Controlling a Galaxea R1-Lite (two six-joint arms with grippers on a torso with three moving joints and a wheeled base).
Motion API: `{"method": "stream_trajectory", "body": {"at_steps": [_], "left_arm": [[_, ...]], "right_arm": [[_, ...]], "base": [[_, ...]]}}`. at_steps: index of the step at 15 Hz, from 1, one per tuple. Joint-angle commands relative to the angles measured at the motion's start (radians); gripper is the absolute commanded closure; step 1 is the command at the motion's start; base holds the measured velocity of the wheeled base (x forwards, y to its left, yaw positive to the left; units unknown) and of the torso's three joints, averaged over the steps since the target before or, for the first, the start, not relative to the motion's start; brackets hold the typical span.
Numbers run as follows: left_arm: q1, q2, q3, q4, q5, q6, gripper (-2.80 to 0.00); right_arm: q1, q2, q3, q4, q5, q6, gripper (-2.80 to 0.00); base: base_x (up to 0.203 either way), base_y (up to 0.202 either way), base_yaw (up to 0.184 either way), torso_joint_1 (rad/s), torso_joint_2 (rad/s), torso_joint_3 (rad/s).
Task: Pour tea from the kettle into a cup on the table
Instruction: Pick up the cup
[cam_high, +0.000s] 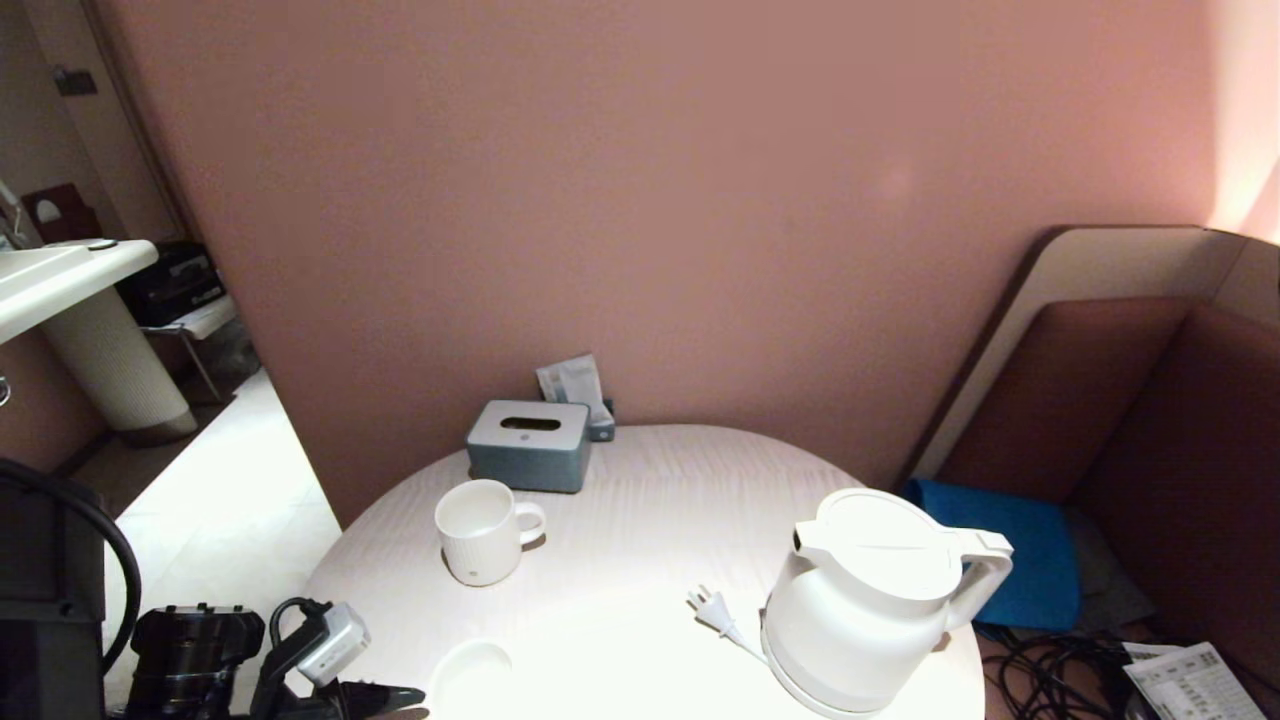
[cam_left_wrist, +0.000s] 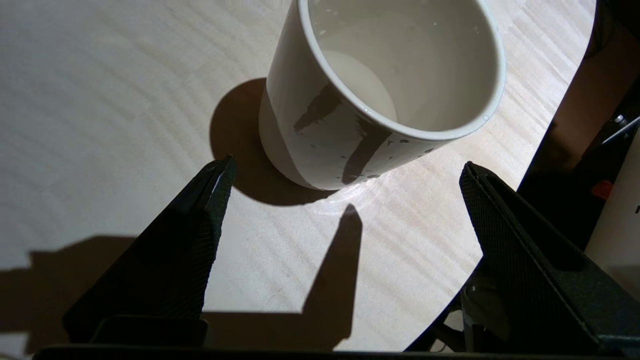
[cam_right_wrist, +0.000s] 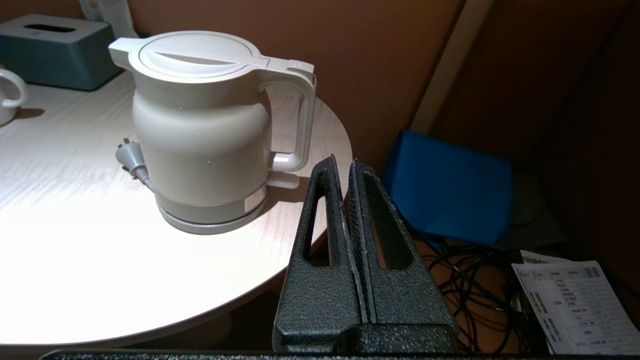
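White plastic forms the kettle (cam_high: 865, 600), which is seen upright on its round base at the table's (cam_high: 640, 560) right side, flat lid shut, loop handle turned away from the mug, its unplugged two-pin plug (cam_high: 708, 603) lying on the tabletop just beside it. No brand or label can be read on it. The round tabletop is marked by faint pale wood-grain streaks. The cup (cam_left_wrist: 385, 85), a smooth white handleless tumbler with droplets on its wall, is shown upright near the table's near-left edge. The left gripper (cam_left_wrist: 345, 175) is held just short of the cup, its textured black fingers (cam_left_wrist: 200, 225) spread wide, touching nothing. The right gripper (cam_right_wrist: 347, 167) is parked off the table's right edge, near the kettle's handle, its fingers pressed together on nothing. A ribbed white mug (cam_high: 482, 530) and a grey-blue tissue box (cam_high: 530, 445) are set farther back. A printed sheet (cam_right_wrist: 575, 305) lies on the booth seat; its writing is too small to be read.
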Motion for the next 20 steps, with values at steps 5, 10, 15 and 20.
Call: {"method": "stream_trajectory", "body": {"at_steps": [5,10,15,20], "left_arm": [[-0.04,0.143,0.0,-0.228,-0.004,-0.014,-2.8],[-0.077,0.215,0.0,-0.334,0.002,-0.013,-2.8],[-0.098,0.213,0.0,-0.336,0.003,-0.013,-2.8],[-0.176,0.204,-0.059,-0.337,0.052,-0.064,-2.8]], "right_arm": [[0.0,0.001,0.001,0.0,0.001,-0.001,0.0],[0.0,0.001,-0.001,0.0,0.001,-0.001,0.0],[0.0,0.001,-0.001,0.0,0.001,-0.001,0.0],[0.0,0.001,0.001,0.0,0.001,-0.001,0.0]], "base": [[0.0,0.0,0.0,0.0,0.0,0.0],[0.0,0.0,0.0,0.0,0.0,0.0],[0.0,0.0,0.0,0.0,0.0,0.0],[0.0,0.0,0.0,0.0,0.0,0.0]]}}
